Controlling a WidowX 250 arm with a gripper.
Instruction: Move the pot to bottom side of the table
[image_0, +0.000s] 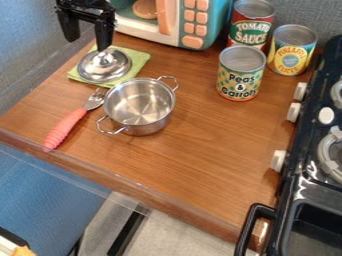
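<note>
Nearest is the looped black plastic handle (248, 225). The round, shiny metal pot (141, 107) stands uncovered on the brown wooden table (200, 160), beside a pink-handled metal utensil (65, 129). It should be light, stiff and rather slippery, best pinched across its thin upper wall. Beyond, above the silvery metal lid (105, 67), the black two-finger gripper (86, 45) hangs empty, fingers spread.

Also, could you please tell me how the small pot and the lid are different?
The pot is deep and open at the top, while the lid is a shallow dome. The pot has two wire loop handles at its sides; the lid has one knob on top. The pot stands on the wood, but the lid lies on the green cloth. Both are shiny, silver-coloured metal.
</note>
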